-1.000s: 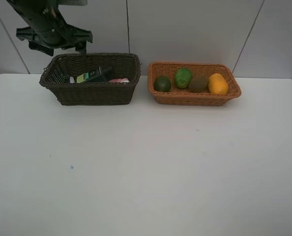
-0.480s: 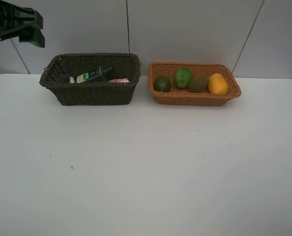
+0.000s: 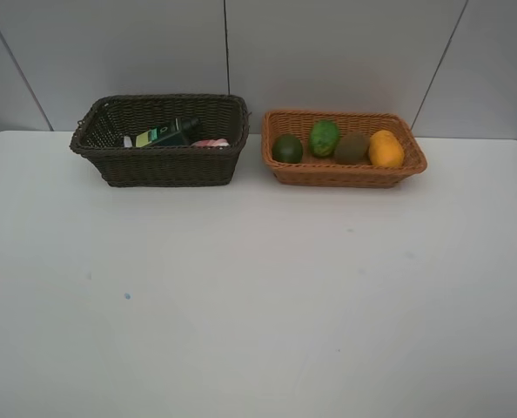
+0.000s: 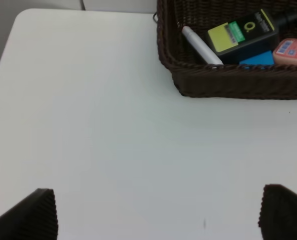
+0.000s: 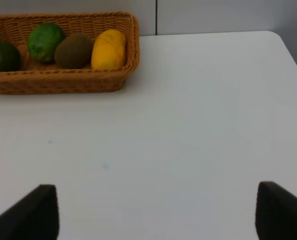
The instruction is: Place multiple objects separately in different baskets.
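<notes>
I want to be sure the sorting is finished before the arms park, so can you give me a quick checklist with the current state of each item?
1. Four fruits in the light basket: mango, kiwi, two green fruits - ok.
2. Dark basket holds the dark green bottle, pink bottle, blue eraser, marker - ok.
3. Nothing left loose on the table - ok.
4. Left gripper open and empty - ok.
5. Right gripper open and empty - ok.
6. Both arms clear of the baskets - ok.
</notes>
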{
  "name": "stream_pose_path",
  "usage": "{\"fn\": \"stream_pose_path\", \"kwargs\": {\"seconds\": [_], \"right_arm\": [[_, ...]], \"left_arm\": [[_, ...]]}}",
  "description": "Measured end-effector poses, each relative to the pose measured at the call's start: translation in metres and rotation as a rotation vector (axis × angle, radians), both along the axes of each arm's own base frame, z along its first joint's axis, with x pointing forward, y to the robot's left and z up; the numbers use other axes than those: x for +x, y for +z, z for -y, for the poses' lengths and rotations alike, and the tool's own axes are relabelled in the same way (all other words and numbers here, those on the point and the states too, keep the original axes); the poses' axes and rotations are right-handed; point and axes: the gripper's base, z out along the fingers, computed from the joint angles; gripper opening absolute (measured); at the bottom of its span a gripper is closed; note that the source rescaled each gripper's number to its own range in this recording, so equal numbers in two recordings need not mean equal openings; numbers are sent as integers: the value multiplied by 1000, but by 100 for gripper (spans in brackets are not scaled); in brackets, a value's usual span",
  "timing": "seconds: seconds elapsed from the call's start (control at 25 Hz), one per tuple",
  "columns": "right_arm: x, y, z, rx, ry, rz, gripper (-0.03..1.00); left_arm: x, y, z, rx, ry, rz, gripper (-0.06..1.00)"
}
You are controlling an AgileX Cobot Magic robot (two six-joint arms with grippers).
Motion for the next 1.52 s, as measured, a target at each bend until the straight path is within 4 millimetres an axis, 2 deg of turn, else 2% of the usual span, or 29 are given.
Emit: {"fn": "stream_pose_path", "kwargs": {"seconds": [0.28,0.4,0.64,0.92,1.32,1.52], "right_arm": [[0,0,0,0,0,0,98],[0,0,0,0,0,0,98],[0,0,0,0,0,0,98],[0,0,0,0,0,0,98],[0,0,0,0,0,0,98],[0,0,0,0,0,0,98]], "left_arm": [[-72,-13,-27,-19,53,40,100],[-93,-24,-34,-19,62,37,100],[-117,-48,-39,-75,38,102,100],[-116,-64,-33,-67,-22,65,100],[-109,-66,-22,-35,-162,117,100],[-109,-66,-22,-28,-179,125,100]]}}
